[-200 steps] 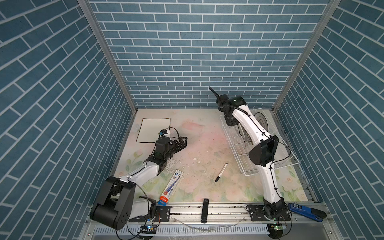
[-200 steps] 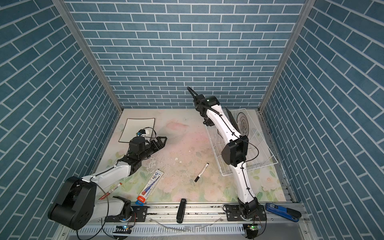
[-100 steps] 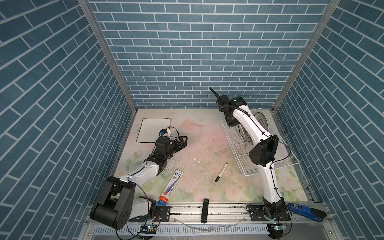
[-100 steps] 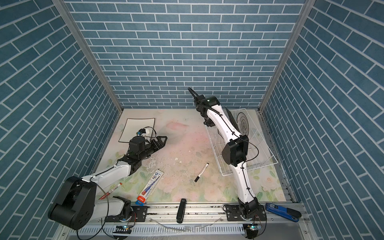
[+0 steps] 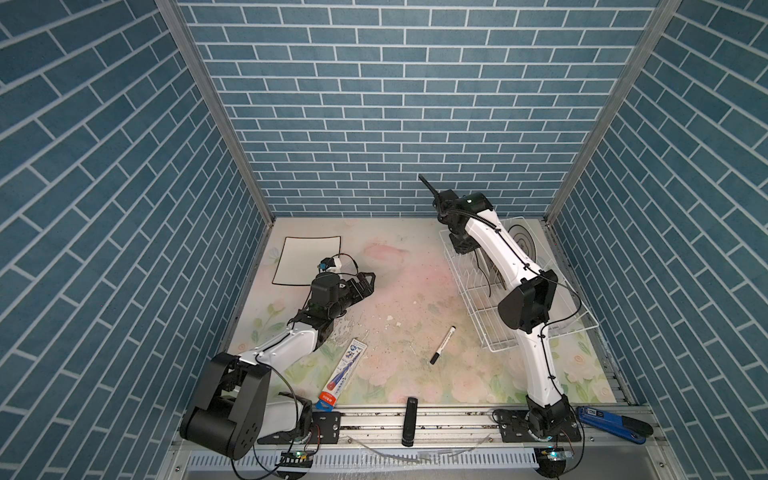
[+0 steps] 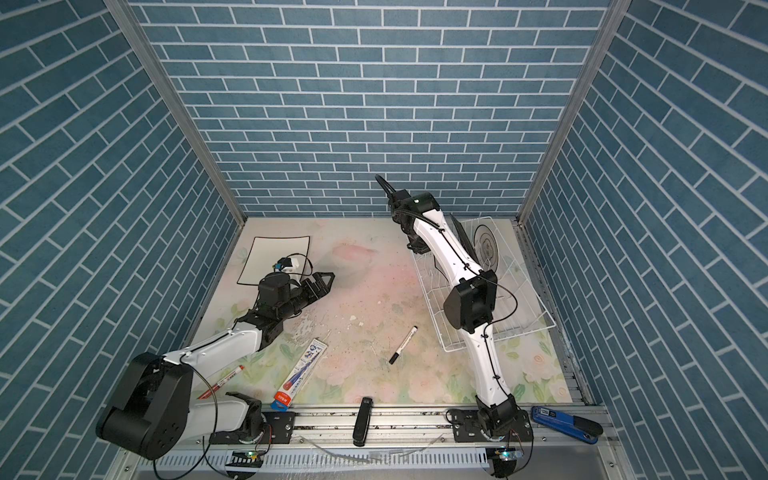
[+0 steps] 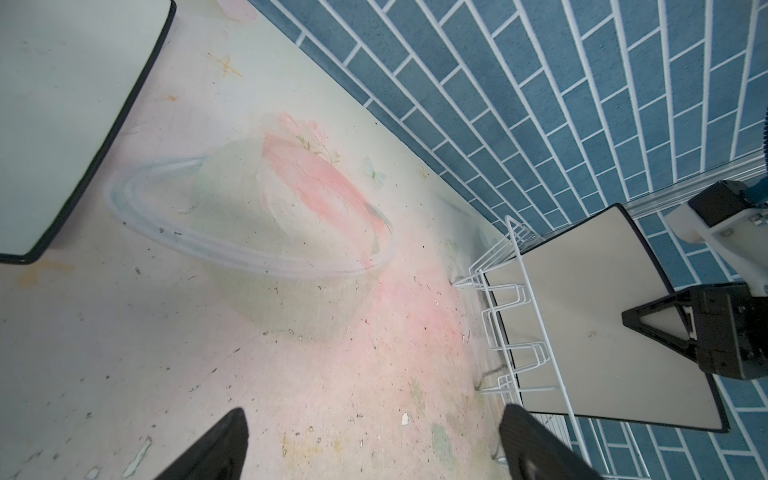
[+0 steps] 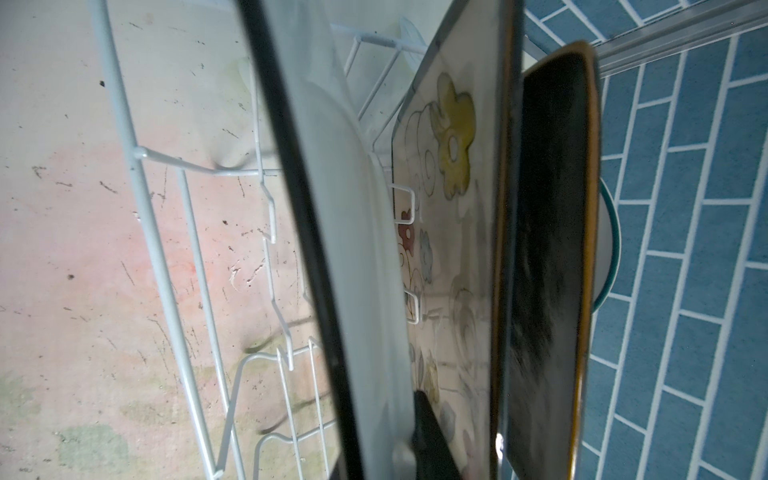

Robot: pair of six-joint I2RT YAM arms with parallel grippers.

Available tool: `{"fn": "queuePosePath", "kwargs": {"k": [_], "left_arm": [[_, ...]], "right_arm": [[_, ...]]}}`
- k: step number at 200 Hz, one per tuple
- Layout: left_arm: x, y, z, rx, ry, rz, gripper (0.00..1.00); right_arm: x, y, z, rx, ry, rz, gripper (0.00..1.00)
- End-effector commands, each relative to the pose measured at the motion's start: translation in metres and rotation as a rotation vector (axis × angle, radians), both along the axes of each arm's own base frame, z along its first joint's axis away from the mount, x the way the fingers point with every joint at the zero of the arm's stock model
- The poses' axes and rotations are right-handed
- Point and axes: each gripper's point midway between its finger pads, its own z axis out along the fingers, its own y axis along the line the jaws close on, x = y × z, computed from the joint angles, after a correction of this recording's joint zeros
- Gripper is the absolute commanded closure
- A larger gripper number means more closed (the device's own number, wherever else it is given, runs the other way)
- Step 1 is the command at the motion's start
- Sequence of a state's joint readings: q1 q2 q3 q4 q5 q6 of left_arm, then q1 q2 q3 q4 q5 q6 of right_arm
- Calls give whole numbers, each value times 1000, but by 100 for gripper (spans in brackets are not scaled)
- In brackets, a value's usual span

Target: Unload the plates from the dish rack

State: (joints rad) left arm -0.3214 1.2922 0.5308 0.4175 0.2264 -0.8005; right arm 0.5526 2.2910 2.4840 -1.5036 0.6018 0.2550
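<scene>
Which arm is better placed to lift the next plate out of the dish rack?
Right. The right end effector grips the white black-rimmed plate standing in the dish rack; the left end effector is open, well apart from the rack.

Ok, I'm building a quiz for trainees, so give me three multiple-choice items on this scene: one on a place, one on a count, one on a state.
1. Where is the unloaded plate?
A. on top of the rack
B. flat on the table, back left corner
C. under the rack

2. How many plates stand in the rack?
A. two
B. six
C. four

3. How is the left claw?
A. open, empty
B. shut on a plate
C. shut, empty

1 B: it lies flat there in both top views.
2 C: the right wrist view shows a white plate with black rim, a flowered plate, a black plate and a round plate.
3 A: its fingers stand wide apart with nothing between them.
</scene>
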Motion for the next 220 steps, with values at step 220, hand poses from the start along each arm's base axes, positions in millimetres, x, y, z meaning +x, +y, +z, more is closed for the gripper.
{"fn": "queuePosePath", "kwargs": {"k": [220], "left_arm": [[-1, -7, 11, -7, -19, -15, 4]], "right_arm": [[4, -5, 40, -3, -150, -22, 100]]}}
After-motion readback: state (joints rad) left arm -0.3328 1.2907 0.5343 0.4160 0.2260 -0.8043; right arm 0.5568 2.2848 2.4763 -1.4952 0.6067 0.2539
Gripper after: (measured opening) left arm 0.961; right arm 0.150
